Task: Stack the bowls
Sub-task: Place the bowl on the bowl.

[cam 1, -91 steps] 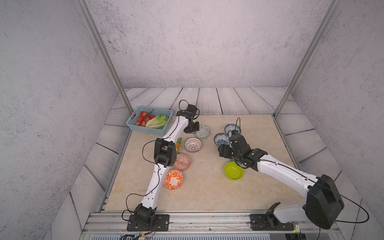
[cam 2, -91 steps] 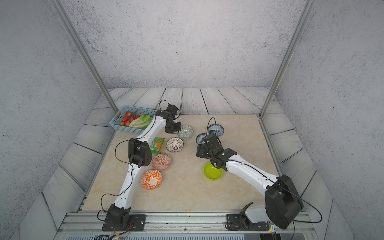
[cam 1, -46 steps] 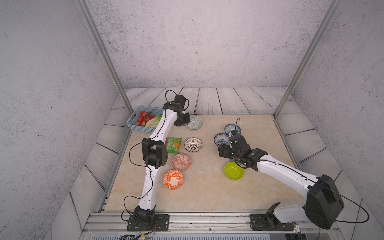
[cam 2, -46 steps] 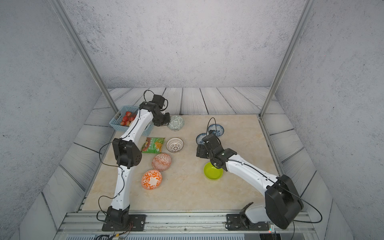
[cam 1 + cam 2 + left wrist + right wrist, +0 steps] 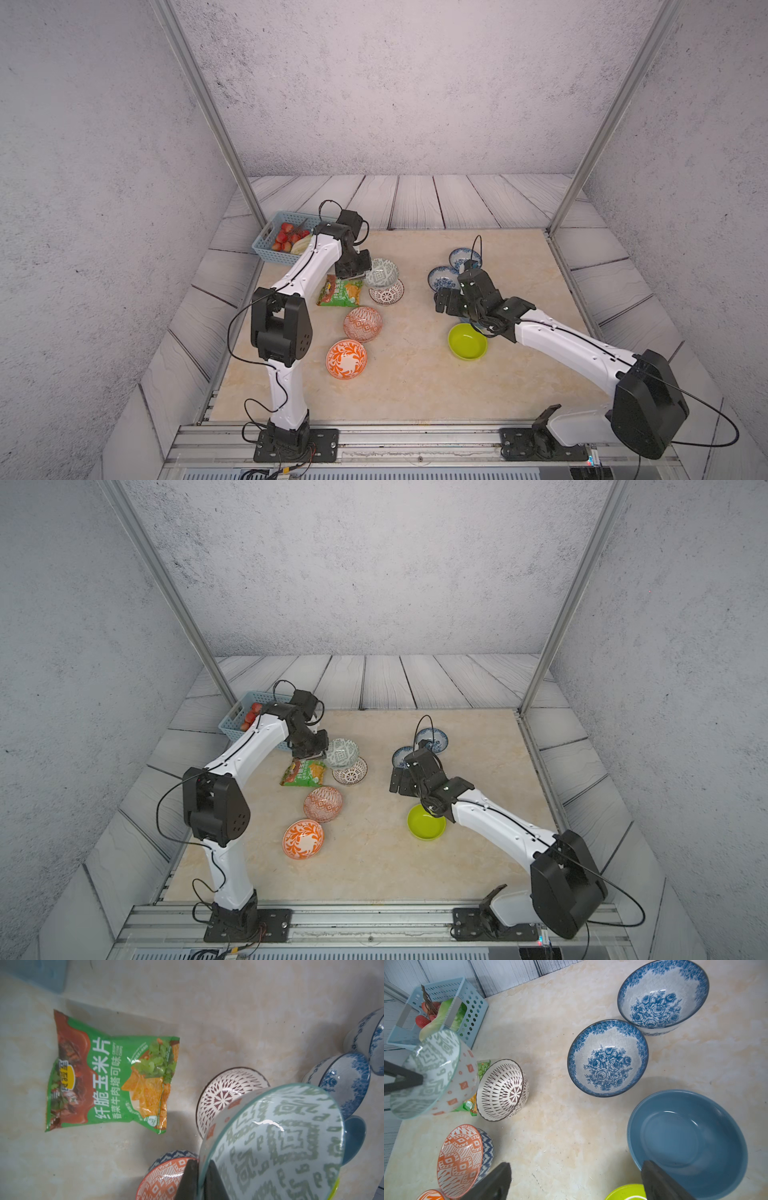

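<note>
The grey-green bowl (image 5: 381,272) is off the table and tilted, directly over the white lattice bowl (image 5: 386,294). Whether the two touch, I cannot tell. My left gripper (image 5: 200,1167) is clamped on its rim, one finger inside and one outside.

The lattice bowl stands on the table (image 5: 415,374) w/ a green snack bag (image 5: 340,292) just beside it. Closer to the arm bases are the orange diamond bowl (image 5: 362,323) and the orange leaf bowl (image 5: 346,358), just beside each other.

On the other side, my right gripper (image 5: 576,1164) hangs low over the table, jaws wide apart and nothing btw. them. In the wrist view one finger overlaps the rim of the plain blue bowl (image 5: 685,1138). In both top views this bowl is mostly hidden under the arm. The lime-green bowl (image 5: 467,340) sits next to it.

Farther back are two blue floral bowls, the nearer one (image 5: 441,277) and the farther one (image 5: 464,257), rims very close.

The light-blue basket (image 5: 270,255) is at the far corner on the left arm's side, w/ red fruit & a leafy vegetable inside.
</note>
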